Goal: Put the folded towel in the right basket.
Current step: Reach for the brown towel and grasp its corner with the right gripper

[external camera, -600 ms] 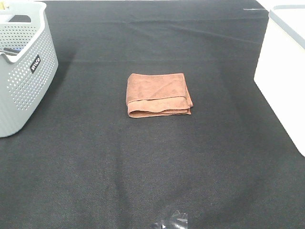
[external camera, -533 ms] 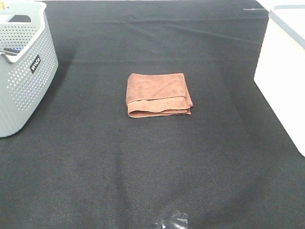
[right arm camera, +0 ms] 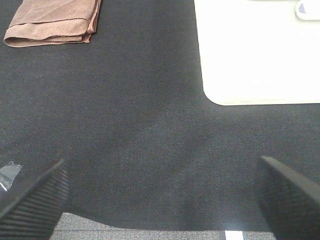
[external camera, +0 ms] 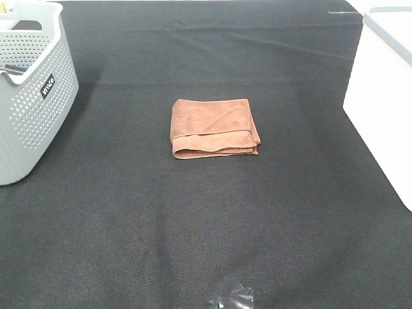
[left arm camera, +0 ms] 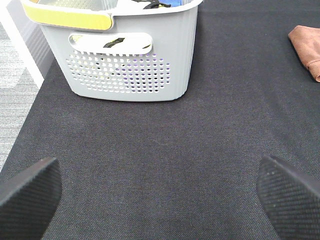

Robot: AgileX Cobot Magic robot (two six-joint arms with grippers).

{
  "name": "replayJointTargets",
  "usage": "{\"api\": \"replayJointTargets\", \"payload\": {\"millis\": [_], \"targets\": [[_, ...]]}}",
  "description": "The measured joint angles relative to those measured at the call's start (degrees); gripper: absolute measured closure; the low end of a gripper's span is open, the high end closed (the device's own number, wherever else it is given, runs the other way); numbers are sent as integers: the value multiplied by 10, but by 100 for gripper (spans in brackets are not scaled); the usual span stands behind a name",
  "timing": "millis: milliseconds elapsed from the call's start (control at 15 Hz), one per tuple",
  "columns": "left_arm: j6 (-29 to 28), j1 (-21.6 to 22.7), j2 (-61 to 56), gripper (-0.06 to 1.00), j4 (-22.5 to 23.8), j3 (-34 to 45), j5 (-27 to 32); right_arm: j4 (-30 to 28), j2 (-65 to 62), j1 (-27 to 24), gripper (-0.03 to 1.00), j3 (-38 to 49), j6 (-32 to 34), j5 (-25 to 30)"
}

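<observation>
The folded brown towel (external camera: pixel 214 127) lies flat on the black table cloth near the middle. Its corner shows in the left wrist view (left arm camera: pixel 307 49), and it also shows in the right wrist view (right arm camera: pixel 53 21). The right basket (external camera: pixel 385 96) is white and stands at the right edge; its wall shows in the right wrist view (right arm camera: pixel 255 50). My left gripper (left arm camera: pixel 160 197) is open and empty over bare cloth near the grey basket. My right gripper (right arm camera: pixel 160 195) is open and empty near the table's front edge, between towel and white basket. Neither arm shows in the high view.
A grey perforated basket (external camera: pixel 29 90) with a yellow rim stands at the back left; it shows in the left wrist view (left arm camera: pixel 120 50). A scrap of clear tape (external camera: pixel 232 297) lies on the cloth at the front edge. The black cloth (external camera: pixel 129 212) covers the table.
</observation>
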Motion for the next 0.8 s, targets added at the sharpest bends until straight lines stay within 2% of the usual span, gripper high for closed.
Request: {"api": "replayJointTargets", "payload": {"millis": [800], "targets": [[0, 0, 0, -5, 0, 0, 0, 0, 0, 0, 0, 0, 0, 0]]}}
